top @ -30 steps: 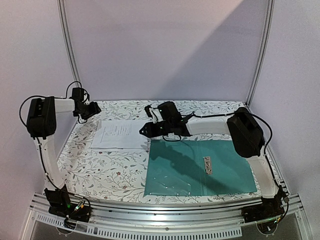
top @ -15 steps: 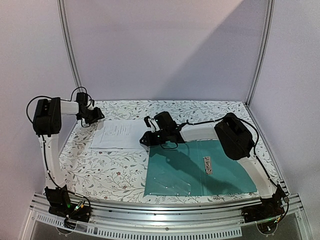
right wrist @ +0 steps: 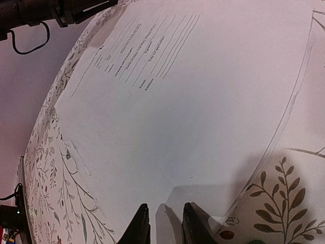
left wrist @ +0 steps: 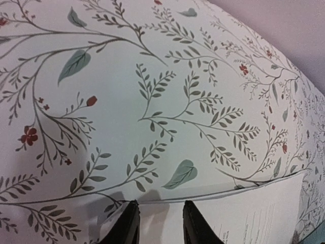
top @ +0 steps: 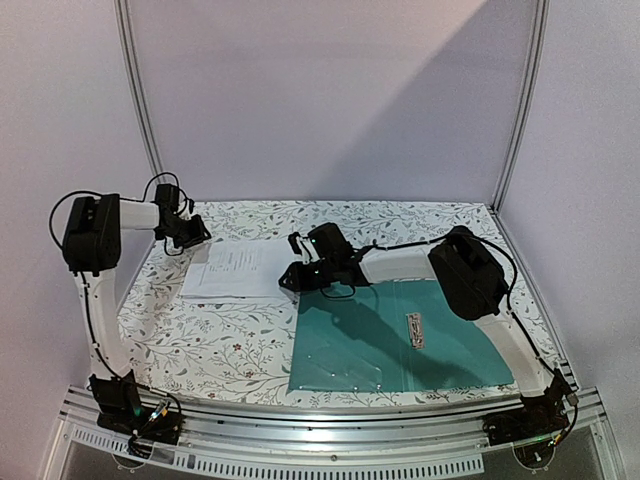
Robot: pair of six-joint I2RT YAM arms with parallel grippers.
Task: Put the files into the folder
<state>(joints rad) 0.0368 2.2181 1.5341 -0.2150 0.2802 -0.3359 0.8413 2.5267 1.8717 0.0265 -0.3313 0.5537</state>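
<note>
The files (top: 235, 268) lie flat on the floral cloth at the back left, printed text up. The teal folder (top: 370, 340) lies open to their right, its silver clip (top: 415, 330) on the inner spine. My left gripper (top: 192, 234) hangs low over the sheets' far left corner. In the left wrist view it (left wrist: 160, 216) is open, with the paper's edge (left wrist: 244, 218) under its tips. My right gripper (top: 291, 280) is at the sheets' near right corner, beside the folder's far left corner. In the right wrist view it (right wrist: 163, 223) is narrowly open over the paper (right wrist: 203, 101), gripping nothing.
The floral tablecloth (top: 210, 340) covers the table. Aluminium posts (top: 140, 110) and white walls close the back and sides. A metal rail (top: 330, 415) runs along the near edge. The left arm's dark gripper body (right wrist: 51, 12) shows at the top left of the right wrist view.
The right arm has lowered its gripper onto the sheets' near right corner. The left gripper has moved slightly right and down to the far left corner. The paper has not moved.
</note>
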